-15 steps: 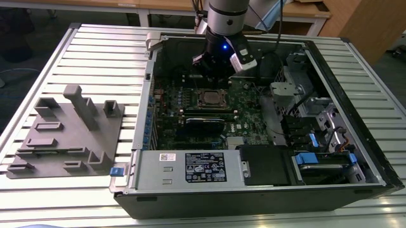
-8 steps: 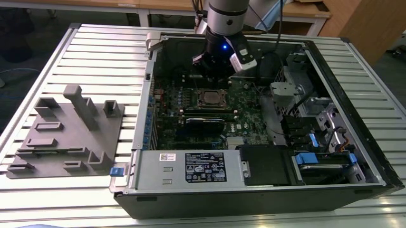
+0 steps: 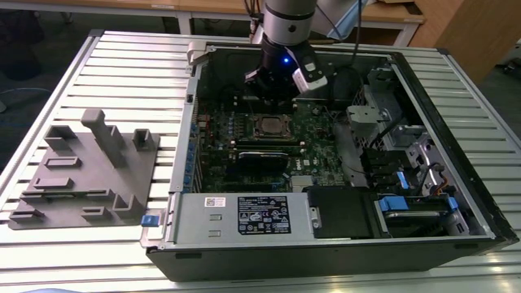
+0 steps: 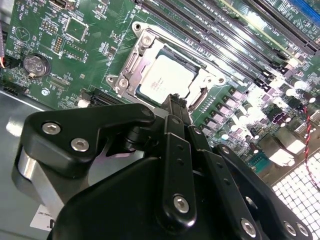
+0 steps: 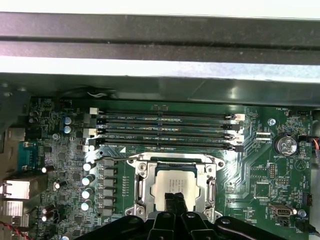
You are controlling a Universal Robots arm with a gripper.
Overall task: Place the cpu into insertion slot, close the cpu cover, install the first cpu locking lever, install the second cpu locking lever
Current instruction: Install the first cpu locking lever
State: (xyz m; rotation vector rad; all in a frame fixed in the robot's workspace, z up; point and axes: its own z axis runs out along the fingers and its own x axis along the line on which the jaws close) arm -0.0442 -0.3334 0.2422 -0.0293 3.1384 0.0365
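Right by the closed end effector (image 4: 175, 101), the cpu (image 4: 164, 77) lies in the insertion slot (image 4: 128, 65).

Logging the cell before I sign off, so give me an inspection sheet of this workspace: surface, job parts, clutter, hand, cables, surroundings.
Surface: slatted metal table carrying an open computer case.
Job's things: cpu seated in the insertion slot; cpu cover lies flat around it.
Clutter: grey fixture block at the exterior view's left of the case.
Hand: hand shut, empty, over the cpu; contact unclear.
Cables: red and black wires inside the case.
Surroundings: wooden furniture behind the table.
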